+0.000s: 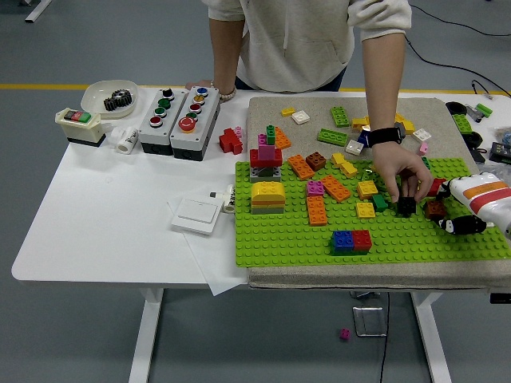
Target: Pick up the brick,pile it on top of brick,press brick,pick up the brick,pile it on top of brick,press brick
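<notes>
Person's hand (402,174) setting black brick (406,206) upright on green baseplate (287,235), right hand (465,209) beside, finger state unclear

Table (96,231) w/ a studded baseplate (295,239) at right, resting on a mat (263,112). Loose bricks (339,116) lie on the mat behind the plate. Left of the mat: two button boxes (180,112), then a bowl (100,97). A wall switch (196,214) sits just left of the plate. Robot hand (467,207) at plate's right edge; person's hand (402,177) just left of it.

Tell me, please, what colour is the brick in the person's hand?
Black, seen in the head view.
</notes>
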